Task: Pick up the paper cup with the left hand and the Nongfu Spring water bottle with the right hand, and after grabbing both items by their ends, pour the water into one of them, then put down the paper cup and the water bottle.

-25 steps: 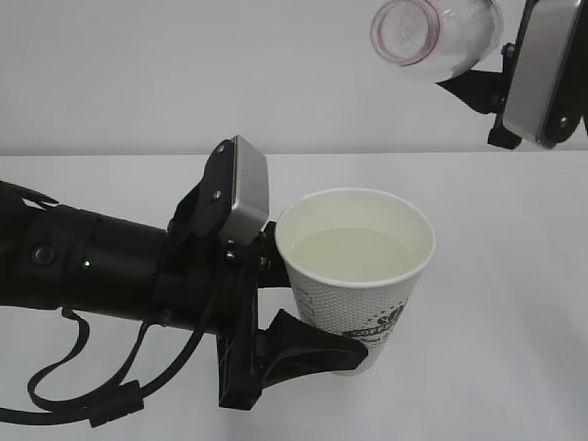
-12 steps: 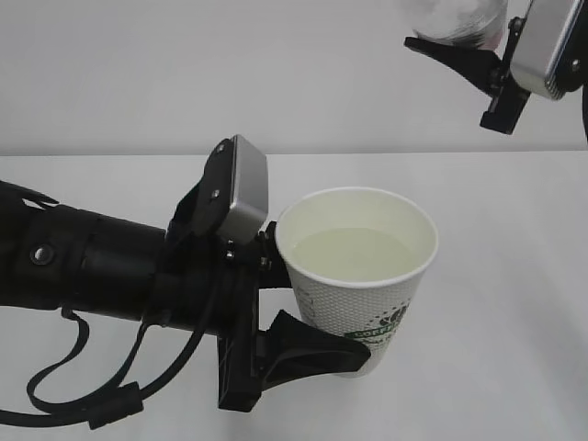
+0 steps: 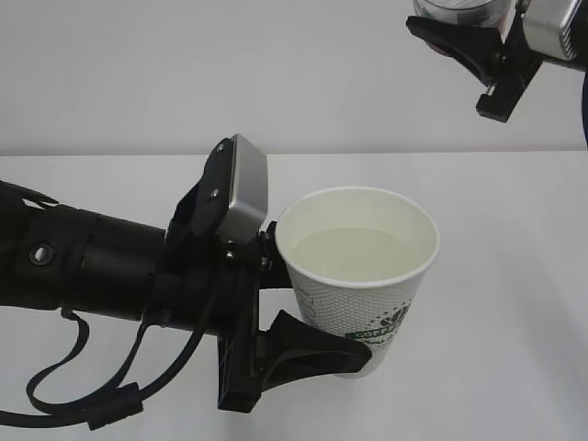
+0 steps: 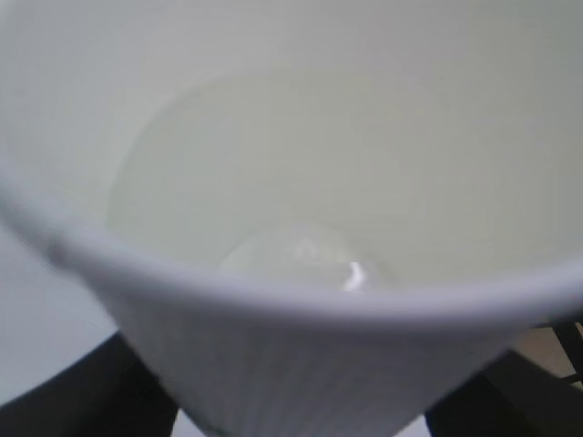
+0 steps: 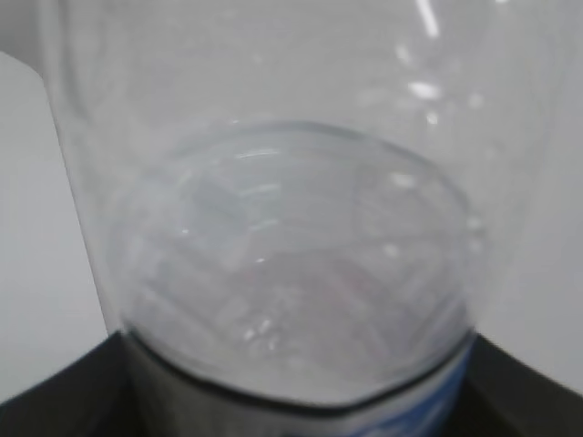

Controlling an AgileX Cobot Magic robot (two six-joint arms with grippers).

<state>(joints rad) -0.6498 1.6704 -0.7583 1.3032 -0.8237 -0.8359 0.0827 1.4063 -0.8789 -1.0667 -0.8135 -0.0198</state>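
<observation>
The white paper cup (image 3: 356,276) with a green logo is upright with my left gripper (image 3: 317,299) shut on its lower side; black fingers (image 3: 312,354) clasp it. Pale water (image 3: 354,253) fills much of it. Whether its base touches the table cannot be told. In the left wrist view the paper cup (image 4: 301,346) fills the frame, with water (image 4: 264,173) inside and dark fingers (image 4: 73,401) at both bottom corners. At the top right, my right gripper (image 3: 450,20) is shut on the Nongfu Spring water bottle (image 3: 464,7), mostly cut off. The clear bottle (image 5: 291,228) fills the right wrist view.
The white table (image 3: 514,276) stretches right of the cup and ends at a back edge against a plain white wall. The left arm's black body and loose cables (image 3: 83,395) lie across the left half of the table.
The right gripper has swung the bottle up and away from above the cup; its mouth, tilted down a second ago, is now out of frame. The left arm and cup have stayed still.
</observation>
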